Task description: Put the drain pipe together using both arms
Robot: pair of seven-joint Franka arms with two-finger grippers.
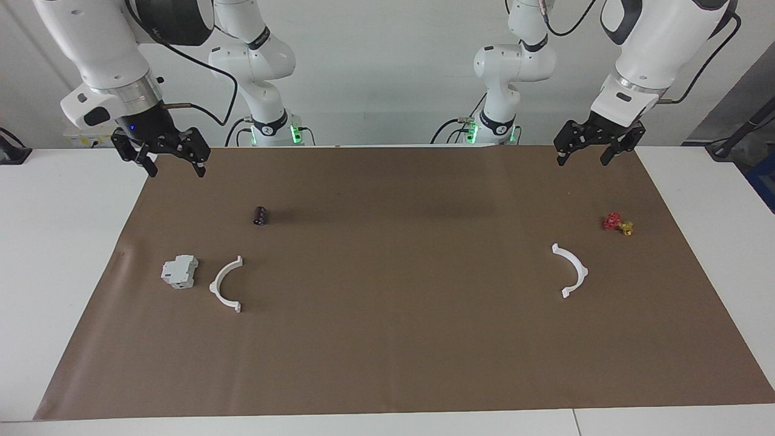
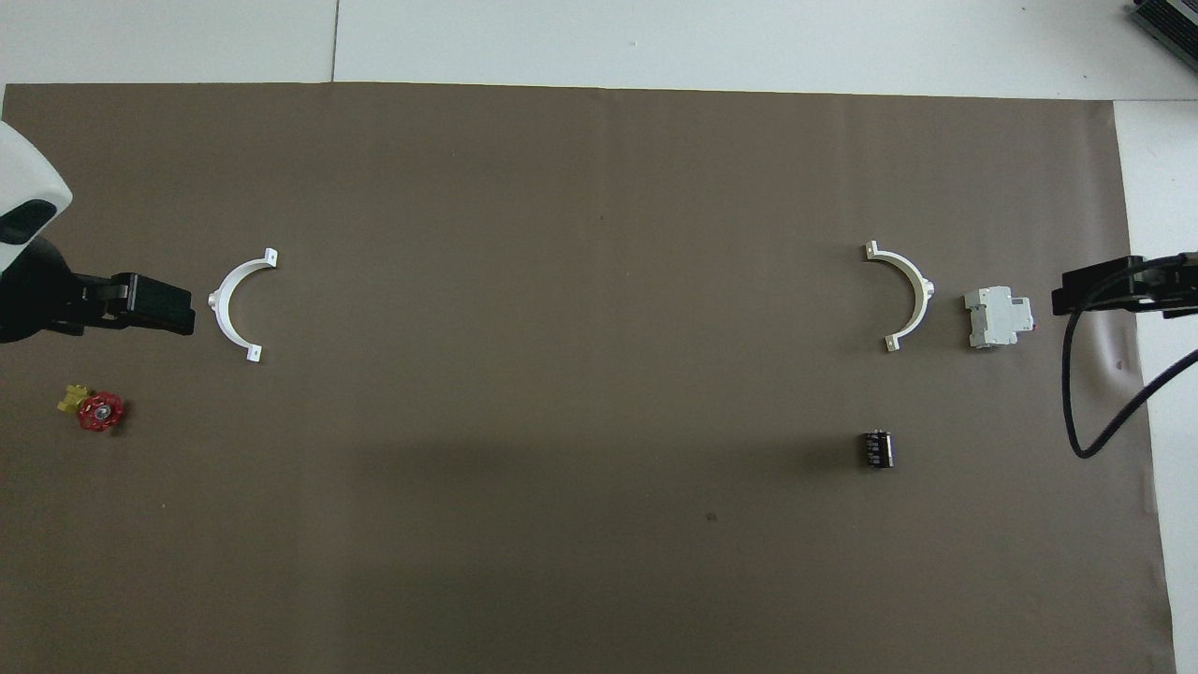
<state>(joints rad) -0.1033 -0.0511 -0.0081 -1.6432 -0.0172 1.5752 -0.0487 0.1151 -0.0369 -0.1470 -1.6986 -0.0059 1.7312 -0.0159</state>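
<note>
The right gripper is seen raised in the air over the edge of the brown mat at the right arm's end of the table; its fingers are spread wide apart and nothing is held between them. Below it, on the mat, a grey-white box is laid just beside one white half-ring of the drain pipe, the two close but not touching, the box lying toward the right arm's end. A small black cylinder is found nearer to the robots than that half-ring, well apart from it. The middle of the mat is passed over, and the other white half-ring is reached toward the left arm's end, flat on the mat and well apart from its partner, so the ring is not yet joined. A small red-and-yellow valve is set near it, nearer to the robots. Above the mat's edge at the left arm's end, the left gripper is held up in the air, its fingers likewise parted and nothing gripped.
</note>
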